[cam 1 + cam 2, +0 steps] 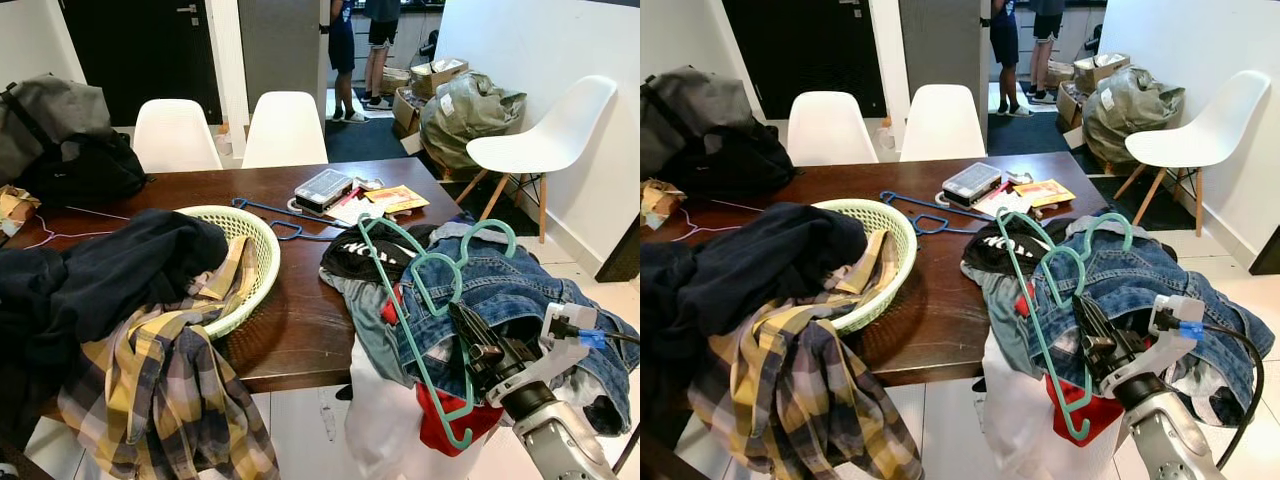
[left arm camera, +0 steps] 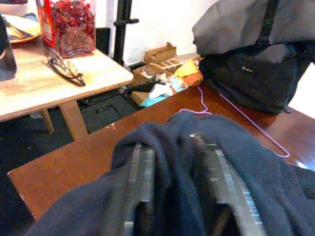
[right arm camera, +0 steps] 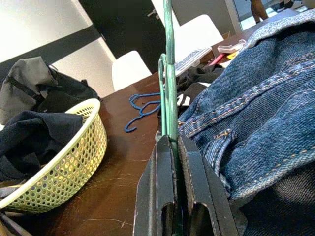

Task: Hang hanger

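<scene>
Right hand [image 1: 468, 345] at the near corner of the dark wooden worktop [image 1: 300, 320], its two black fingers closed flat on the bar of a green plastic hanger [image 1: 415, 300]; the right wrist view shows the bar pinched edge-on between them. The hanger's frame runs up and away from the hand, its hook held above a heap of clothes: blue denim jeans [image 1: 520, 290] just beside the hand, a black garment [image 1: 365, 255] beyond it, a red cloth [image 1: 445, 420] below. A second green hook [image 1: 487, 235] arches over the denim farther out.

Left hand [image 2: 182, 196] reaches in from the left, its fingers parted and sunk into a dark navy garment [image 1: 110, 270], which bulges between them; a firm hold cannot be judged. Beside this garment stands a pale green laundry basket [image 1: 262, 250], with a plaid shirt [image 1: 170, 390] draped over the worktop edge. A blue hanger [image 1: 275, 215] lies flat beyond the basket, well apart from both hands.

Progress, as judged: the hanger is gripped and lifted clear of the clothes. No rail or hook to receive it is in view, so carrying and hanging remain
</scene>
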`<state>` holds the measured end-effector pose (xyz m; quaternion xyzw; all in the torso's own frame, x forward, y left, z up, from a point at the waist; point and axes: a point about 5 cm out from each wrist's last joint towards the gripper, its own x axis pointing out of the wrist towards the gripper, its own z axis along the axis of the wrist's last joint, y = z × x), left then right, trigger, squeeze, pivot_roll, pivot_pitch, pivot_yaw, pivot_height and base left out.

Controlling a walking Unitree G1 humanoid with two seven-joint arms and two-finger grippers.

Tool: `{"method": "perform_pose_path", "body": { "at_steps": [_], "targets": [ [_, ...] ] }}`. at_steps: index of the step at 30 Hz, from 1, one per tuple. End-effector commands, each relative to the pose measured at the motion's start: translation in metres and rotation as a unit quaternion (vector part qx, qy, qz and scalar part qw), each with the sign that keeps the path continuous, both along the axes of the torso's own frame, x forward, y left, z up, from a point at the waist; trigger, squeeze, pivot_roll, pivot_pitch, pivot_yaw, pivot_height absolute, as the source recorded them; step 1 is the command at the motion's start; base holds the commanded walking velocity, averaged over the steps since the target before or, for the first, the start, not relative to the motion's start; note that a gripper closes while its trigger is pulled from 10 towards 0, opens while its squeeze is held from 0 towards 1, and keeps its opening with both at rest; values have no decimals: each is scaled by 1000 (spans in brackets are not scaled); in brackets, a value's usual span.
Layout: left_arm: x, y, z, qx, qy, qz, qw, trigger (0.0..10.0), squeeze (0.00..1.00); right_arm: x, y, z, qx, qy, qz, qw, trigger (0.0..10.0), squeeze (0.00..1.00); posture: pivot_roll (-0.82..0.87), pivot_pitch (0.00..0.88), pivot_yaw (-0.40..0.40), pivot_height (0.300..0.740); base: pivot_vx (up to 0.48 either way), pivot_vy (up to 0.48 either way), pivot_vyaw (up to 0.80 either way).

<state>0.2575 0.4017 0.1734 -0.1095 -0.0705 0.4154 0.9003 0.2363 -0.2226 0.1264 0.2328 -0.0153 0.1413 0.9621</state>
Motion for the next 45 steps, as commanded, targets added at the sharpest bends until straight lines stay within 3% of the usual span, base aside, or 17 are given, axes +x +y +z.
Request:
{"method": "perform_pose_path", "body": {
  "at_steps": [1, 4, 5, 6, 9, 14, 18, 19, 21, 23, 24, 25, 26, 27, 28, 39, 45],
  "targets": [
    [-4, 5, 8, 15, -8, 22, 1000, 10000, 1000, -1, 1, -4, 1, 10, 5, 1000, 10000, 0, -109, 0, 13, 740, 0, 0, 0],
    [-13, 14, 19, 37, -4, 66, 997, 10000, 1000, -2, 3, -4, -5, 9, 15, 1000, 10000, 0, -111, 0, 11, 740, 0, 0, 0],
    [-18, 18, 34, 77, 1, 91, 993, 10000, 1000, -2, 5, -4, -15, 9, 26, 1000, 10000, 0, -107, 0, 8, 740, 0, 0, 0],
    [-18, 18, 34, 77, 1, 91, 993, 10000, 1000, -2, 5, -4, -15, 9, 26, 1000, 10000, 0, -107, 0, 8, 740, 0, 0, 0],
    [-20, 15, 57, 146, 1, 98, 984, 10000, 1000, -2, 5, -6, -16, 12, 28, 999, 10000, 0, -99, 0, 2, 740, 0, 0, 0],
    [-19, 13, 62, 164, 1, 96, 982, 10000, 1000, -2, 5, -6, -16, 13, 28, 999, 10000, 0, -99, 0, 1, 740, 0, 0, 0],
    [-9, 2, 73, 214, 0, 64, 975, 10000, 1000, -2, 8, -10, -21, 16, 40, 999, 10000, 0, -95, 0, -1, 740, 0, 0, 800],
    [-9, 2, 73, 214, 0, 64, 975, 10000, 1000, -2, 8, -10, -21, 16, 40, 999, 10000, 0, -95, 0, -1, 740, 0, 0, 800],
    [6, -14, 67, 216, 1, 17, 976, 10000, 1000, -2, 10, -13, -19, 20, 47, 998, 10000, 0, -93, 0, 0, 740, 0, 0, 800],
    [6, -14, 67, 216, 1, 17, 976, 10000, 1000, -2, 10, -13, -19, 20, 47, 998, 10000, 0, -93, 0, 0, 740, 0, 0, 800],
    [12, -22, 61, 216, 8, -1, 976, 10000, 1000, -2, 10, -15, -18, 22, 51, 998, 10000, 0, -90, 0, 2, 740, 0, 0, 800],
    [16, -29, 54, 213, 17, -14, 977, 10000, 890, -2, 11, -16, -15, 24, 54, 998, 10000, 0, -89, 0, 2, 740, 0, 0, 800],
    [16, -29, 54, 213, 17, -14, 977, 10000, 890, -2, 11, -16, -15, 24, 54, 998, 10000, 0, -89, 0, 2, 740, 0, 0, 800],
    [18, -35, 46, 208, 28, -26, 977, 10000, 733, -2, 11, -17, -13, 26, 56, 998, 10000, 0, -85, 0, 2, 740, 0, 0, 800],
    [21, -41, 37, 196, 38, -39, 979, 10000, 0, -2, 12, -18, -12, 29, 58, 998, 10000, 0, -85, 0, 2, 740, 0, 0, 0],
    [36, -75, 9, 157, 53, -115, 980, 10000, 0, 0, 15, -19, -22, 27, 62, 997, 10000, 0, -89, 0, 9, 740, 0, 0, 655],
    [31, -94, -18, 133, 92, -147, 976, 10000, 0, 0, 13, -19, -13, 25, 60, 998, 10000, 0, -86, 0, 10, 740, 0, 0, 800]
  ]
}}
